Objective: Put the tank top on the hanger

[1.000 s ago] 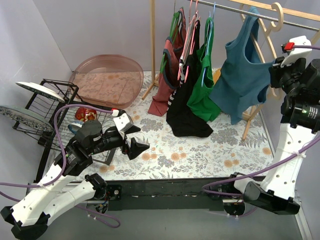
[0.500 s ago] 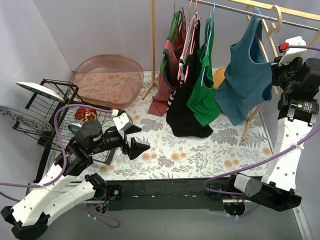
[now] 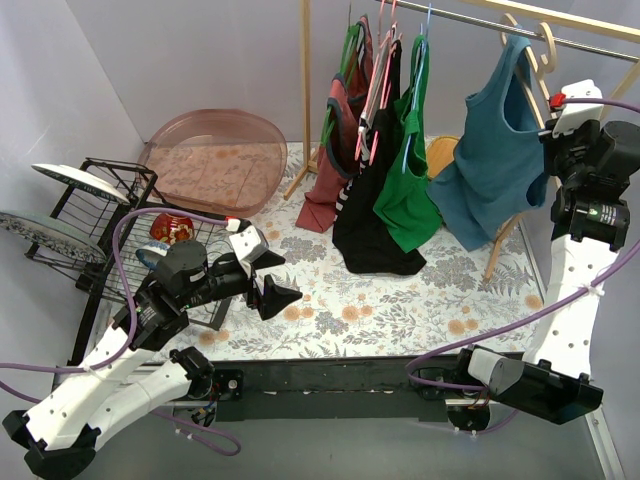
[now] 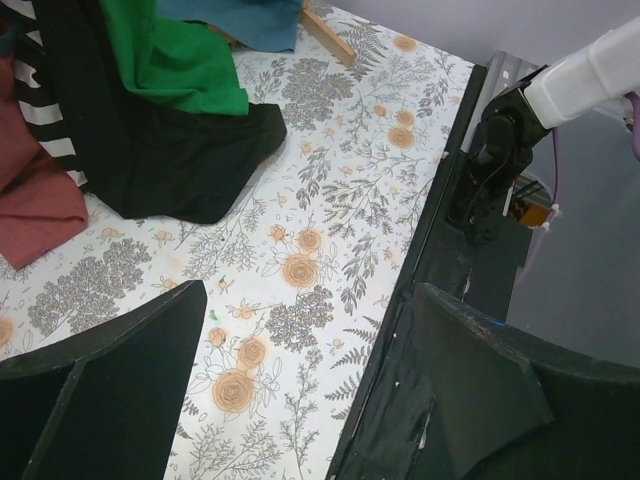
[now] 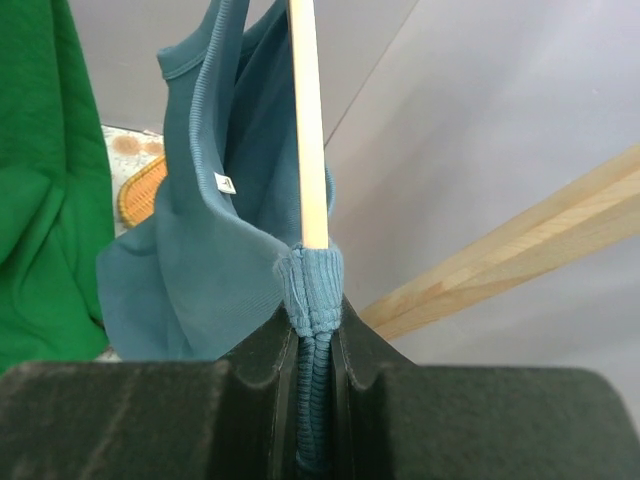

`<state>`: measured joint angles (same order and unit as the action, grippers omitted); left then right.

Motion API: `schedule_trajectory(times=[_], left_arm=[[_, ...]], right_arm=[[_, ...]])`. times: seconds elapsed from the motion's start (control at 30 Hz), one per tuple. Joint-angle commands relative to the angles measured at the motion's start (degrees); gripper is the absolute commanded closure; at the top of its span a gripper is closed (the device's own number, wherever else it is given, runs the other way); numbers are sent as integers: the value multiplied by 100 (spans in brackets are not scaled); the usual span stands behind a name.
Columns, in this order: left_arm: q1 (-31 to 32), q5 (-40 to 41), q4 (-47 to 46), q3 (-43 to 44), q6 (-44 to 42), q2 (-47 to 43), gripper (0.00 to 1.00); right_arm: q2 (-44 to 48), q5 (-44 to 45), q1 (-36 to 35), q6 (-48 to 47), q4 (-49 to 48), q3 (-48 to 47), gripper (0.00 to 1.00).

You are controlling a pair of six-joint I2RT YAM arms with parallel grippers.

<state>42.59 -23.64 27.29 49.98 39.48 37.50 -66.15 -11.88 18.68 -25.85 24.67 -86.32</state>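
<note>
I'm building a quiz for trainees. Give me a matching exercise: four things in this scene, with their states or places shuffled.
1. tank top
2. left hand
3. black top
4. pink basin

A. open above the floral table
B. back left of the table
C. strap pinched in the right hand
D. hanging, hem on the table

Pairs: 1-C, 2-A, 3-D, 4-B

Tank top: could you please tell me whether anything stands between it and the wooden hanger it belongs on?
Nothing visible does: the right gripper pinches the tank top by a strap, directly against the hanger arm.
</note>
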Motion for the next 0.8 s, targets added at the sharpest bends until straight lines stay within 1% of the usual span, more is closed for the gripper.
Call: schedule_trajectory(times=[0.0, 0.3, 0.5, 0.57, 0.6, 0.67, 0.7, 0.77], left_arm=[[-5, -115, -154, -5, 7, 12, 15], [-5, -141, -206, -41, 42, 3, 15], [-5, -176, -206, -32, 42, -5, 15], [-5, -194, -206, -32, 59, -14, 15], [-5, -202, -206, -23, 68, -23, 15], [-5, -211, -206, 3, 77, -40, 15], [-5, -220, -224, 3, 86, -49, 15], [-5, -229, -233, 30, 103, -49, 14]], right_arm=[[-143, 387, 13, -35, -543, -384, 99], [-530, 819, -57, -70, -112, -895, 99], [-294, 310, -75, -175, 205, -693, 99], [-206, 143, -75, -184, 371, -658, 91], [-110, 99, -75, -193, 416, -632, 82], [-12, 37, -75, -202, 478, -579, 72], [66, 37, -75, -202, 521, -561, 63], [146, 36, -66, -210, 600, -570, 54]])
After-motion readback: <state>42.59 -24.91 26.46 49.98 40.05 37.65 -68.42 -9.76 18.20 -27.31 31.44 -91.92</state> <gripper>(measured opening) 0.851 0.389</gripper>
